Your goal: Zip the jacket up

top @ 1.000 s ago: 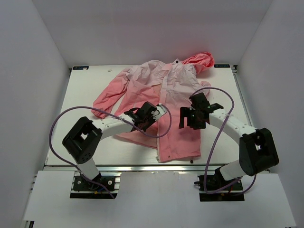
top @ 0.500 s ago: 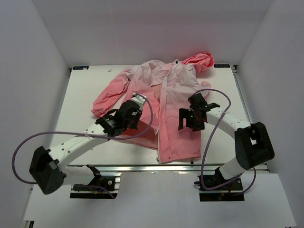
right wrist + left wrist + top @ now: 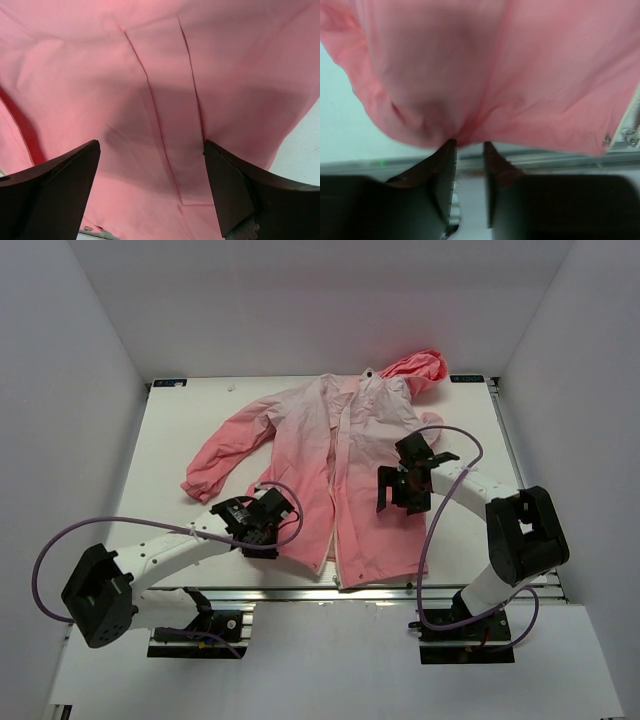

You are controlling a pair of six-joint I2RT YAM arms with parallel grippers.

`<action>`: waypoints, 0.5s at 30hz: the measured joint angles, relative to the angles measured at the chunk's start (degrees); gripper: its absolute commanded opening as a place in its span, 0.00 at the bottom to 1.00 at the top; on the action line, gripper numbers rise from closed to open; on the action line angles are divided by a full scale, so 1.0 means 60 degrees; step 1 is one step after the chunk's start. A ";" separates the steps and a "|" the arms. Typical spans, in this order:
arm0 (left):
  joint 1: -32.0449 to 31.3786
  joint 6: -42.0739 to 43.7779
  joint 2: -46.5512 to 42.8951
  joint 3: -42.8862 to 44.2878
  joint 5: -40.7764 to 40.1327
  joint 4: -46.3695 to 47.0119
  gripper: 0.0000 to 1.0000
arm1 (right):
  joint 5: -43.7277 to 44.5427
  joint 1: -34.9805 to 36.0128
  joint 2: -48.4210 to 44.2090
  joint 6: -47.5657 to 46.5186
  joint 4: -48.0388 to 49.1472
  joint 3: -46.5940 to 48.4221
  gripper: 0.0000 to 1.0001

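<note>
The pink jacket lies spread on the white table, hood at the far right and hem toward the near edge. Its white zipper runs down the middle, unzipped, and also shows at the right edge of the left wrist view as the zipper. My left gripper sits at the hem of the jacket's left front panel. Its jaws stand a little apart, open, and a fold of the hem touches the fingertips. My right gripper hovers wide open over the right front panel, holding nothing.
The table's near edge with its metal rail lies just beyond the jacket's hem. White walls close in the table on three sides. Purple cables loop off both arms.
My left gripper drew the left front panel toward the near edge, spreading it flat, and then opened its jaws. The right arm has barely moved.
</note>
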 measured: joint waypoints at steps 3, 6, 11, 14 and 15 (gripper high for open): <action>-0.0208 -0.0408 0.0004 -0.0029 0.0372 -0.0721 0.98 | 0.0033 0.0000 -0.0004 -0.0102 -0.0022 0.0098 0.89; -0.0240 -0.0528 -0.0157 0.0288 0.0463 -0.1351 0.98 | 0.0062 0.0000 -0.0255 -0.0277 -0.0087 0.0117 0.89; -0.0237 -0.0066 -0.0339 0.1810 0.0481 -0.1064 0.98 | 0.0095 0.0004 -0.2142 -0.0346 -0.0189 -0.0288 0.89; -0.0237 0.0404 -0.0324 0.2014 0.0627 0.0350 0.98 | 0.0087 0.0044 -0.3333 -0.0229 -0.0288 -0.0951 0.89; -0.0233 0.0546 -0.0248 0.1887 0.0721 0.0903 0.98 | 0.0047 0.0062 -0.3588 -0.0182 -0.0313 -0.1268 0.89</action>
